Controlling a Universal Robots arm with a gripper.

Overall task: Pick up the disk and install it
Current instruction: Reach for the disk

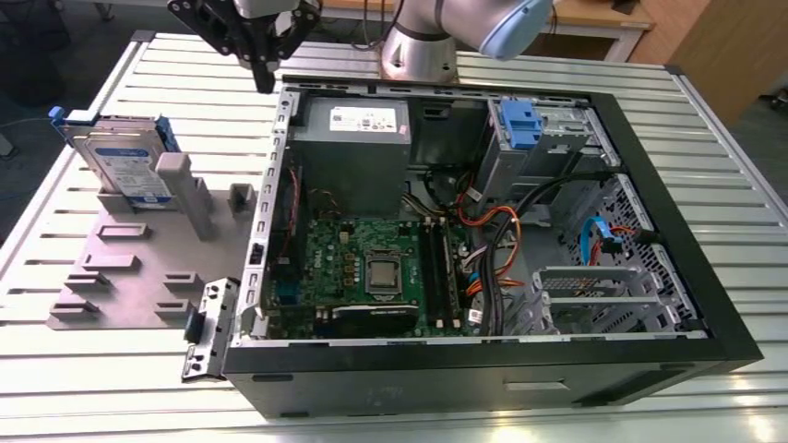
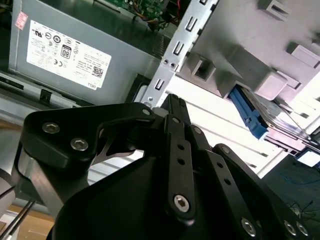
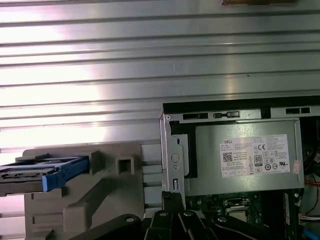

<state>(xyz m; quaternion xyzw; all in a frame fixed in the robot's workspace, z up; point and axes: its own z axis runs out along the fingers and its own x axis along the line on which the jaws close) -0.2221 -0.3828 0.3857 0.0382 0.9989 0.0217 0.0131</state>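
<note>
The disk (image 1: 124,161), silver with a white-and-blue label and blue rails, stands on edge in a grey holder (image 1: 136,263) at the exterior view's left, beside the open computer case (image 1: 493,369). In the first wrist view the disk (image 3: 35,172) sticks out of the holder (image 3: 100,200); in the second wrist view its blue rail (image 2: 247,112) shows. My black gripper (image 1: 262,81) hangs above the case's back left corner, apart from the disk and to its right. Its fingertips meet in both wrist views, gripper (image 2: 170,102) and gripper (image 3: 172,197), with nothing between them.
Inside the case are a grey power-supply box (image 1: 351,125), a motherboard (image 1: 369,268), cables and a grey drive cage with a blue tab (image 1: 523,125) at the back right. A black-and-metal bracket (image 1: 209,328) lies by the case's front left corner on the slatted metal table (image 1: 74,388).
</note>
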